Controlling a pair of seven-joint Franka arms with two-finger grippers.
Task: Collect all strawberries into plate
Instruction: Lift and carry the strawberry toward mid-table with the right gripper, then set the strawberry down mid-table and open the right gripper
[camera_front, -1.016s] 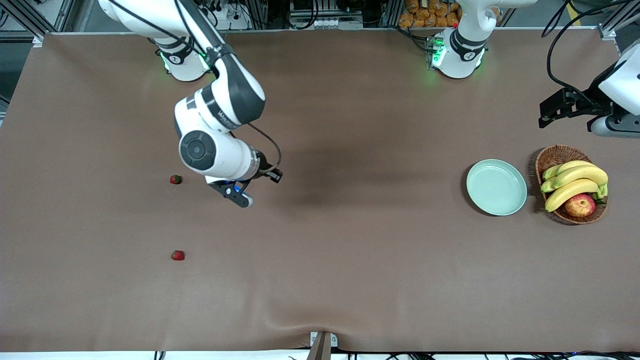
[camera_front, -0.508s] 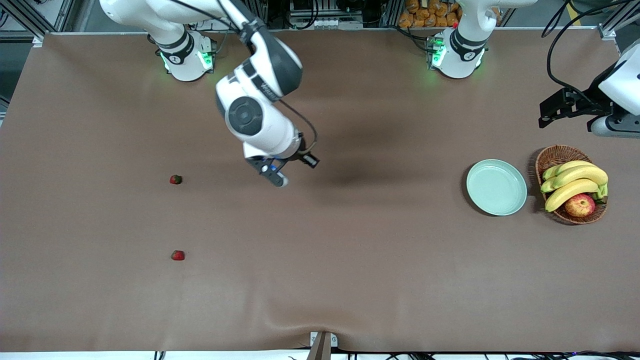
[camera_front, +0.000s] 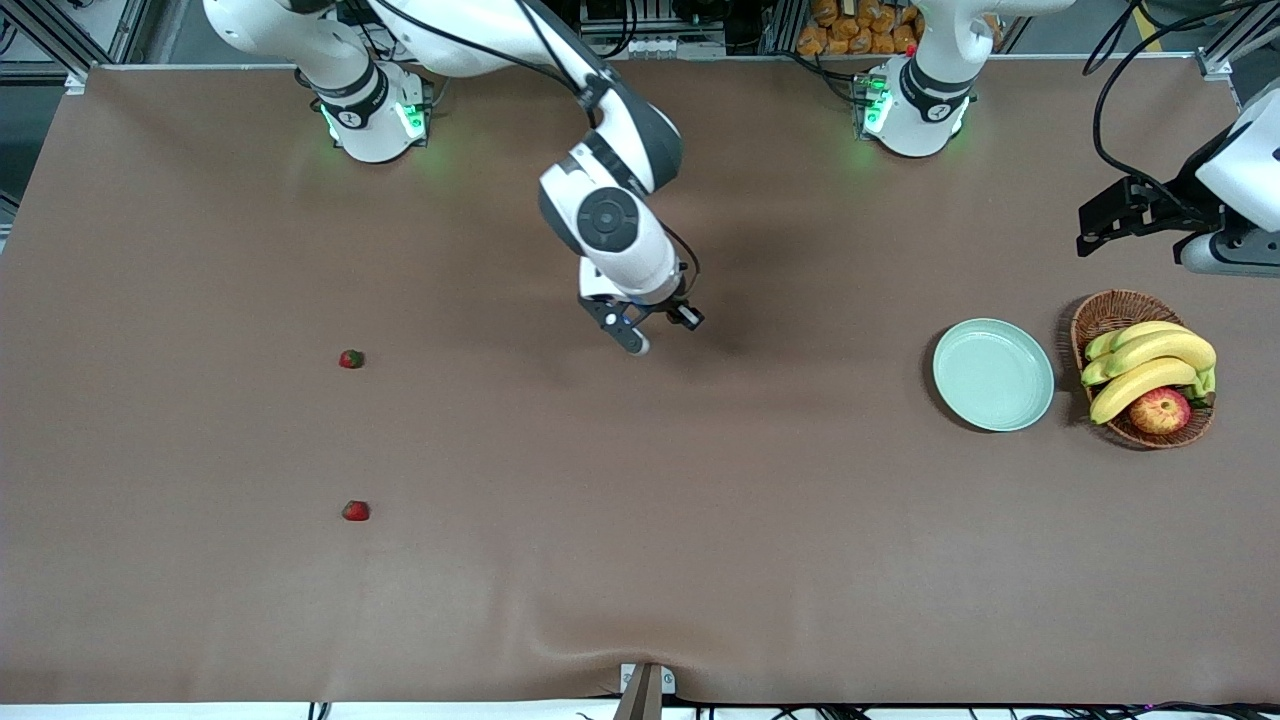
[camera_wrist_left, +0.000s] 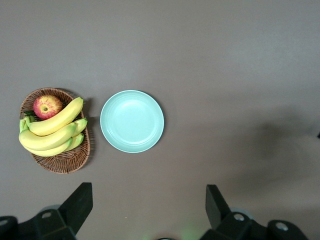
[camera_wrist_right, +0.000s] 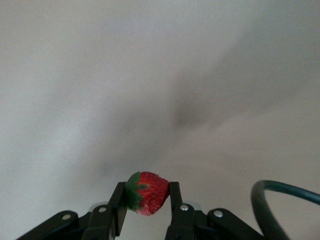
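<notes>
Counting stock, we list one strawberry (camera_wrist_right: 147, 192) clamped in the right pincer (camera_front: 636, 342) over bare surface (camera_front: 700, 520), the left pincer (camera_wrist_left: 145, 210) waiting wide open, holding nothing, above the plate (camera_wrist_left: 132, 121).

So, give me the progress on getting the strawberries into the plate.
Done: nothing yet; the mint-green plate beside the fruit basket holds no berries. In hand: the right claw is shut on one strawberry, up over mid-table. Left: two strawberries lie toward the right arm's end. The left claw waits open above the plate.
</notes>
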